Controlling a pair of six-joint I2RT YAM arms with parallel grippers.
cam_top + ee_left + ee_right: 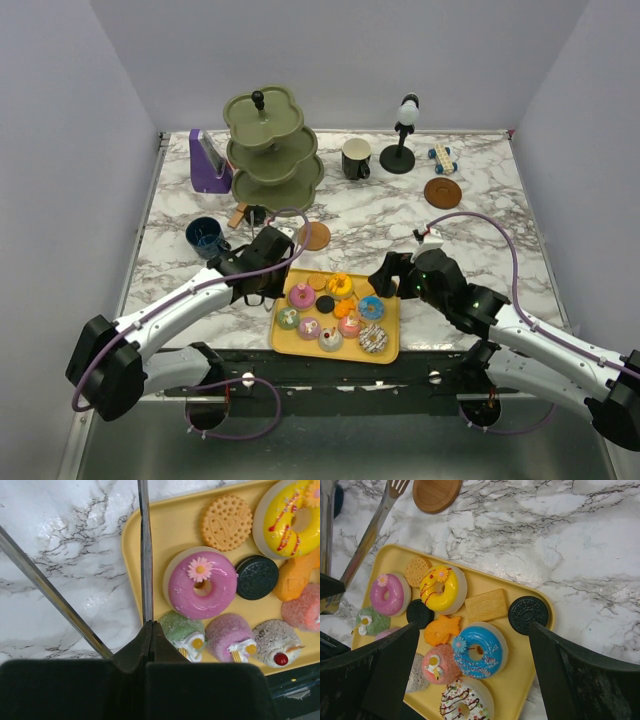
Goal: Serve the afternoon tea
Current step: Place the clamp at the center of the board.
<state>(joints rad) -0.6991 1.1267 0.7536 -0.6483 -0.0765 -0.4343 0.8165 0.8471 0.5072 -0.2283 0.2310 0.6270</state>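
Observation:
A yellow tray point(335, 357) near the front edge holds several toy doughnuts, cupcakes and biscuits. My left gripper point(150, 624) is shut on one arm of metal tongs point(145, 555) beside the tray's left rim point(131, 540), next to the green cupcake point(180, 627) and pink doughnut point(202, 585). My right gripper point(475, 650) hangs open over the blue doughnut point(477, 652), nothing between its fingers. The olive three-tier stand point(268, 150) stands at the back, bare. A black mug point(355, 158), a blue mug point(205, 236) and two brown coasters point(442, 192) point(315, 236) sit on the marble.
A purple wedge holder point(208, 165) sits at the back left and a black stand with a white ball point(400, 140) at the back right, a small blue-and-white toy point(442, 155) beside it. A small wooden piece point(237, 215) lies by the tiered stand's foot.

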